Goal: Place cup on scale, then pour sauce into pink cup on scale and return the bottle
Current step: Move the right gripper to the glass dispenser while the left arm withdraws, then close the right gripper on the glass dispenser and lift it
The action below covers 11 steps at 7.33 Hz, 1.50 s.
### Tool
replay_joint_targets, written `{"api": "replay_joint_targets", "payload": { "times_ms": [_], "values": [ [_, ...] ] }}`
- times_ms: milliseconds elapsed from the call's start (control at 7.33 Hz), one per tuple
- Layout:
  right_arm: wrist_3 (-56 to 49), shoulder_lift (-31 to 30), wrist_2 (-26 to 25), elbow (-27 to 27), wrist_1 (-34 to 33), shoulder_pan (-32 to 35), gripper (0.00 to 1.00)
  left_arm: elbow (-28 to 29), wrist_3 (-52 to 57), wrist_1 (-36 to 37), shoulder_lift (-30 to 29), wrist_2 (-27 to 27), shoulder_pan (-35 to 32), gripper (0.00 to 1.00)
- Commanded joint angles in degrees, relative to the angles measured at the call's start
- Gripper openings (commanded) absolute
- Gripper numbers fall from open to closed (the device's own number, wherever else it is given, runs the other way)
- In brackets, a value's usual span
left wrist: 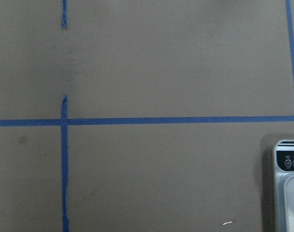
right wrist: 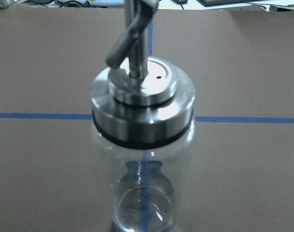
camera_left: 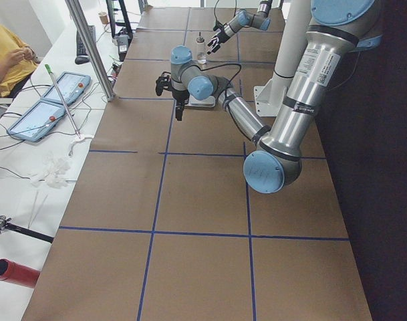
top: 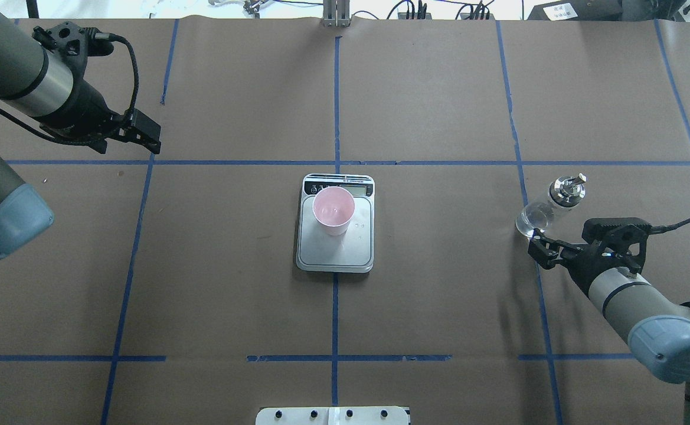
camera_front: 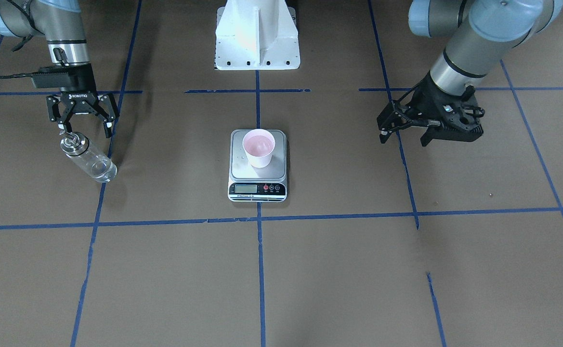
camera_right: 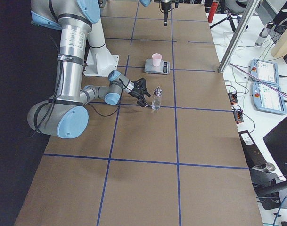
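The pale pink cup point(camera_front: 258, 148) stands upright on the silver platform of the scale point(camera_front: 257, 190), toward its display end; both also show in the overhead view, the cup point(top: 333, 211) on the scale point(top: 334, 257). The clear glass bottle point(camera_front: 88, 159) with a silver cap and spout stands upright on the table on my right side point(top: 551, 203). A little clear liquid sits at its bottom point(right wrist: 144, 208). My right gripper point(camera_front: 86, 130) is open just behind the bottle, not touching it. My left gripper point(camera_front: 403, 140) is open and empty, held above the table far from the scale.
The white robot base point(camera_front: 257, 36) stands behind the scale. Blue tape lines grid the brown table. A few small specks lie on the table. Tablets point(camera_left: 56, 87) and a seated person are beyond the table's far edge.
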Motion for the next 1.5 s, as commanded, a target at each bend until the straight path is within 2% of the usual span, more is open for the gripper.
{"api": "replay_joint_targets", "payload": {
  "times_ms": [0,545,818,1364],
  "values": [
    [0.04,3.76,-3.18,-4.86,0.51,-0.18,1.00,-0.26,0.23,0.02,0.40,0.01,-0.12,1.00],
    [0.04,3.68,-6.44,-5.41,0.69,-0.53,1.00,-0.96,0.23,0.20,0.49,0.18,-0.21,1.00],
    [0.04,3.68,-8.38,-5.50,0.69,-1.15,1.00,-2.45,0.14,2.47,0.49,0.27,-0.21,1.00],
    [-0.75,5.60,-8.82,-6.99,0.78,-1.32,1.00,-2.37,0.05,2.48,0.58,0.36,0.05,1.00]
  ]
}}
